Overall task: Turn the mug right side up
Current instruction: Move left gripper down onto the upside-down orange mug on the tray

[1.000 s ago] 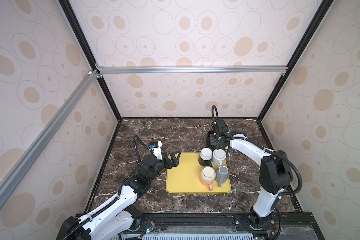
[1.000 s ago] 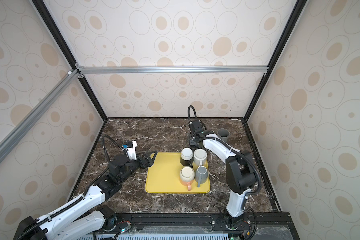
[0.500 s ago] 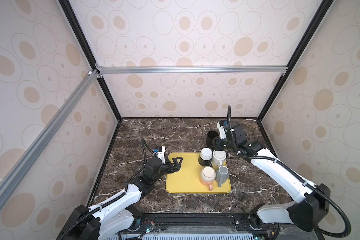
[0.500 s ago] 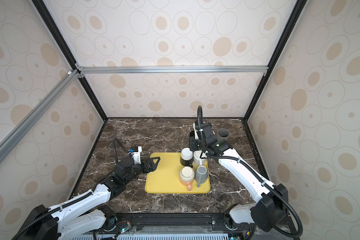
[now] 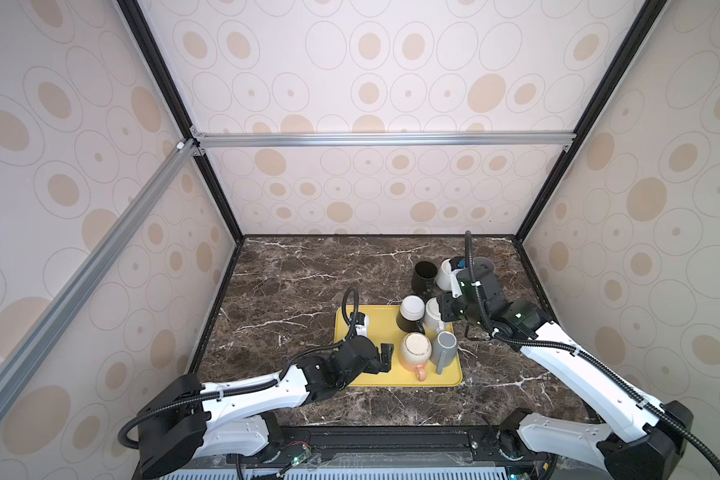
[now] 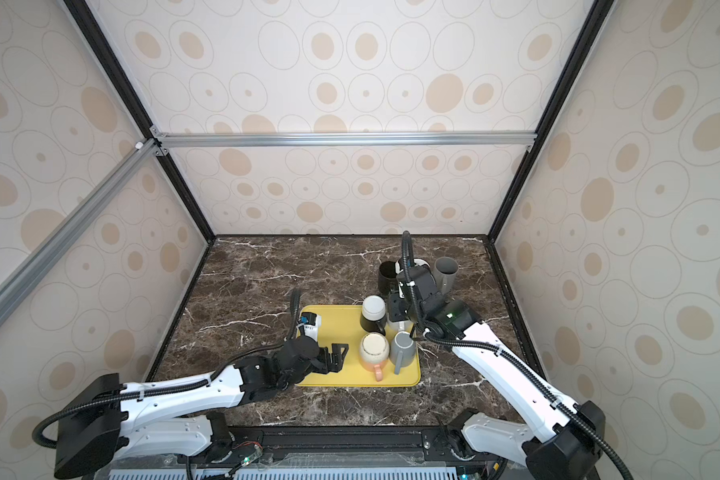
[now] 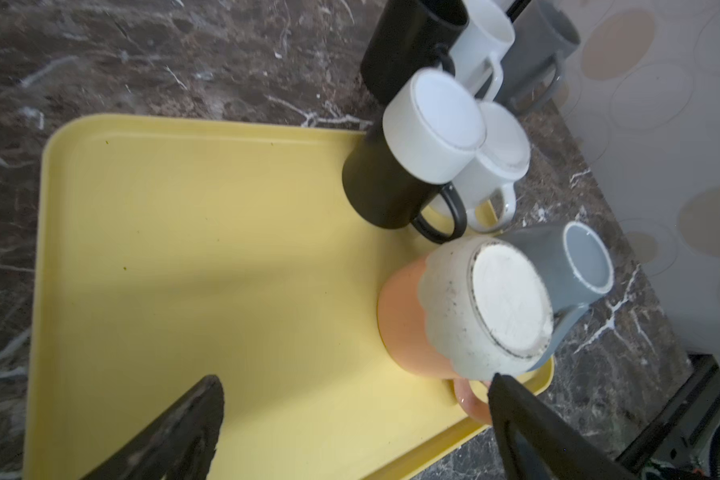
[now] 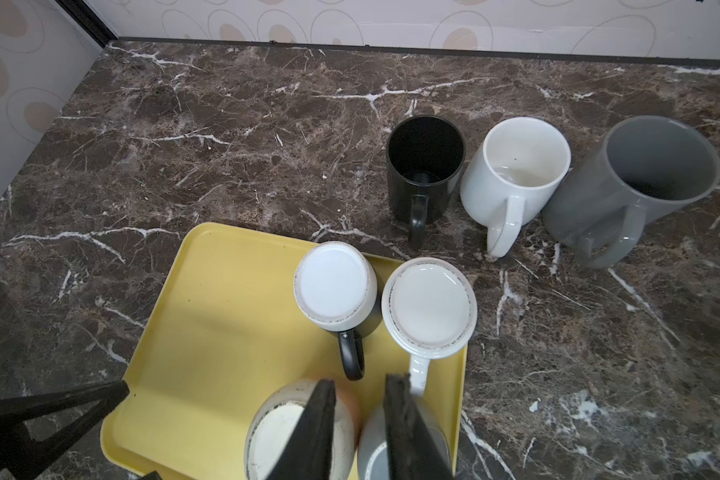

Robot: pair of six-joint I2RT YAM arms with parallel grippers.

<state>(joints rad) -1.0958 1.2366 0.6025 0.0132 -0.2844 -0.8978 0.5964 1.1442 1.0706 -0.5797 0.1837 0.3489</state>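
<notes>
Left gripper: fingers spread wide, grasping nothing, one tip just beside the handle of the orange mug. Right gripper: fingers drawn nearly together with only a slit between, nothing in it, poised above the mugs. We logged four mugs base-up at the right end of the yellow tray, lower centre in both top views: orange, grey mug, white mug, black mug. Three upright mugs stood on the marble table, above the tray.
</notes>
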